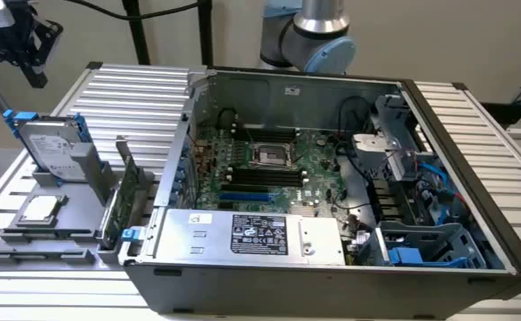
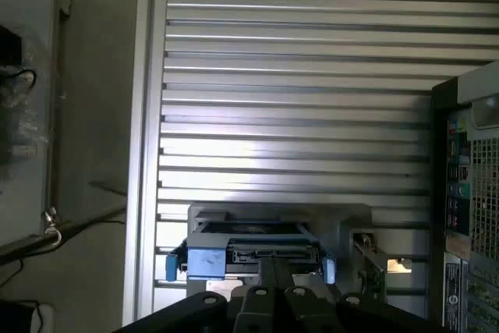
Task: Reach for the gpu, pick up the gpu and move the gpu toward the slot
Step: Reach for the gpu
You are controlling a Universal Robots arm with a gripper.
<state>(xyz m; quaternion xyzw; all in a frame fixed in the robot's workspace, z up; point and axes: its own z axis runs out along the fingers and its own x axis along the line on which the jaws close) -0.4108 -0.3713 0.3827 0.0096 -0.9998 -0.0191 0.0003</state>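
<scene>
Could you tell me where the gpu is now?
On the exterior view's left, the gpu stands on edge between the hard drive and the computer case.

Nothing legible. Black label [image 1: 258, 234] on power supply [image 1: 188, 235], 6 o'clock in case [image 1: 332, 294]; white label [image 1: 53, 148] on hard drive [image 1: 81, 167]: print too small.

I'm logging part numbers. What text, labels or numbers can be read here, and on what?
None can be read.
Black label on the power supply: print too small.
White label on the hard drive: too small.
Sticker on the back wall of the case: blurred.
</scene>
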